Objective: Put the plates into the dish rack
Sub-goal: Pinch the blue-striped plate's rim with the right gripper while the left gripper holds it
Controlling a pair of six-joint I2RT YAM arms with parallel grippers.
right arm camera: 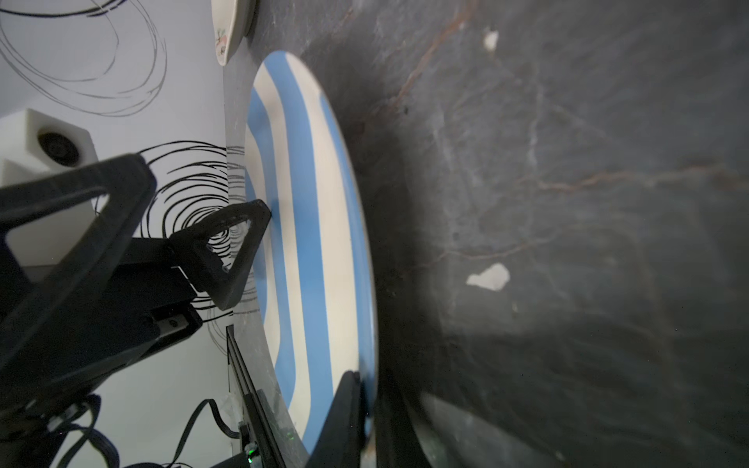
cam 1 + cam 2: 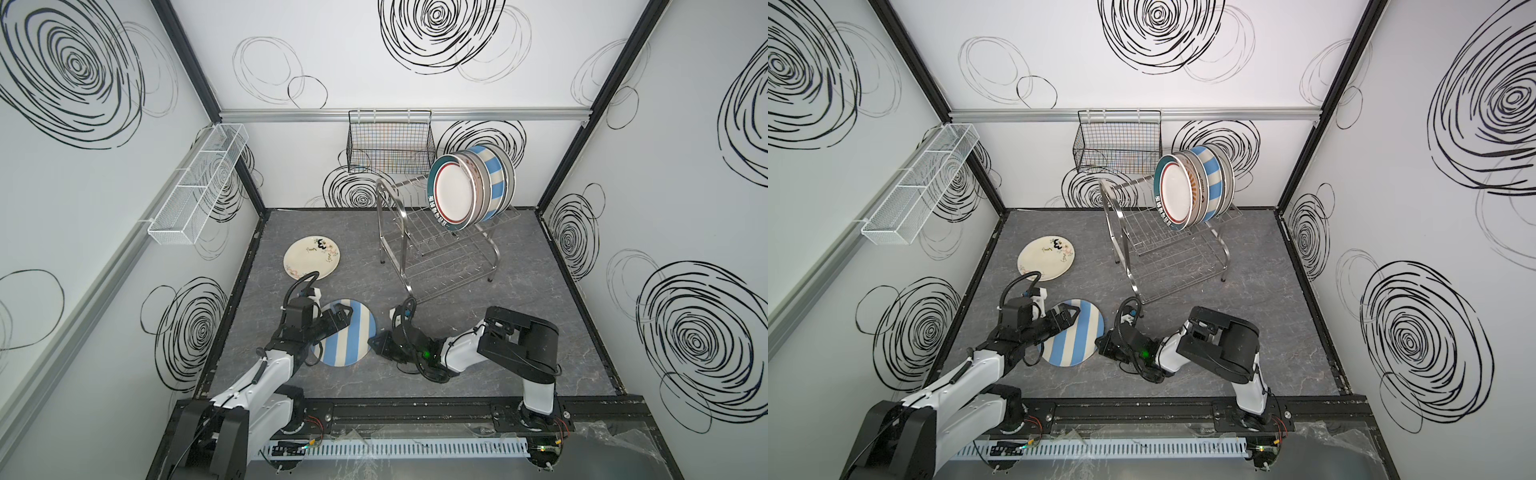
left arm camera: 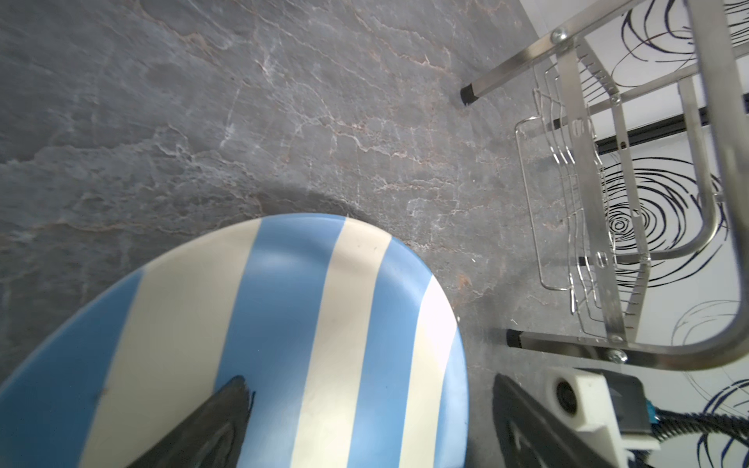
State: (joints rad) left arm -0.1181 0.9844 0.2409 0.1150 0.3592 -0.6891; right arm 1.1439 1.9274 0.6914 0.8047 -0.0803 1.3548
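Plate [image 2: 353, 340] rim pinched in right hand [image 1: 367, 409]; left hand [image 2: 338, 318] spread, finger [image 1: 257, 212] pressing top. We'd lift slow, pinch deep, tilt upright before rack [image 2: 436, 245].

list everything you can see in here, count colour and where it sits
striped plate: one, blue and cream, on the table near the front
flowered plate: one, cream, on the table left of the rack
racked plates: several, exact count unclear, mixed colours, on edge in the rack's upper tier
dish rack: one, shiny steel, back of the table
wire basket: one, black, back wall
mesh tray: one, white, left wall
table: one, grey marbled
left gripper: black, open, over the striped plate
right gripper: black, shut on the striped plate's rim
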